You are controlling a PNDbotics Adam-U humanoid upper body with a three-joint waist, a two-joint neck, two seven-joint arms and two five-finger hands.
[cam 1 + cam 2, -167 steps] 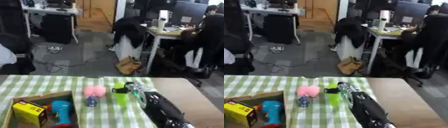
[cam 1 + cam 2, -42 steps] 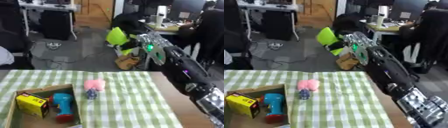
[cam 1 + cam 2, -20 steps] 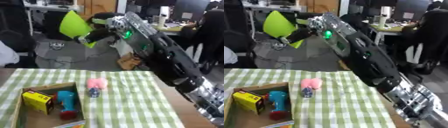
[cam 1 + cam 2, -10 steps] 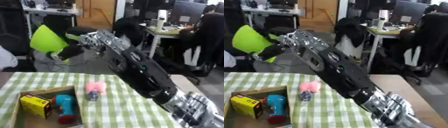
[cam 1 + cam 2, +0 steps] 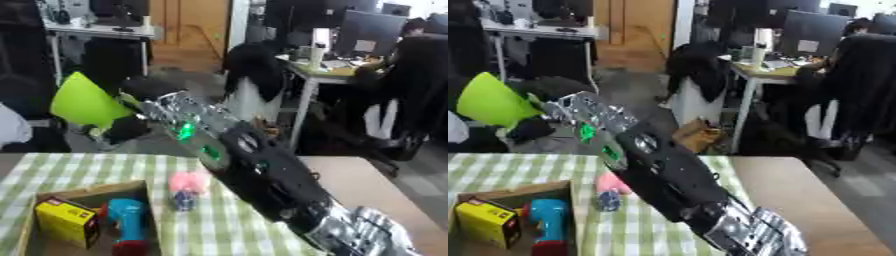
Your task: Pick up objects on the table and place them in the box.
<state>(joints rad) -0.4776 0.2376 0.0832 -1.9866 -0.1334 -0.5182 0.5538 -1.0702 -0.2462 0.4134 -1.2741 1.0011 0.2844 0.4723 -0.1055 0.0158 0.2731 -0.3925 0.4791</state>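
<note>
Right hand (image 5: pixel 131 127) gripping green cup (image 5: pixel 83 104) above box (image 5: pixel 79 192)

Your right arm (image 5: pixel 254 175) crosses the table diagonally. Box (image 5: pixel 24 220): yellow carton (image 5: pixel 66 221) at 9 o'clock, blue tool (image 5: pixel 127 222) at 3 o'clock; free strip along 12 o'clock wall. Pink object (image 5: pixel 188 182) stands beside the box at 3 o'clock.

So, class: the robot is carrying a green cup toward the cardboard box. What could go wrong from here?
1. The green cup, held high in the right robot hand, could drop outside the cardboard box.
2. The yellow carton and blue toy leave little room.
3. The lowering arm may hit the pink object.
</note>
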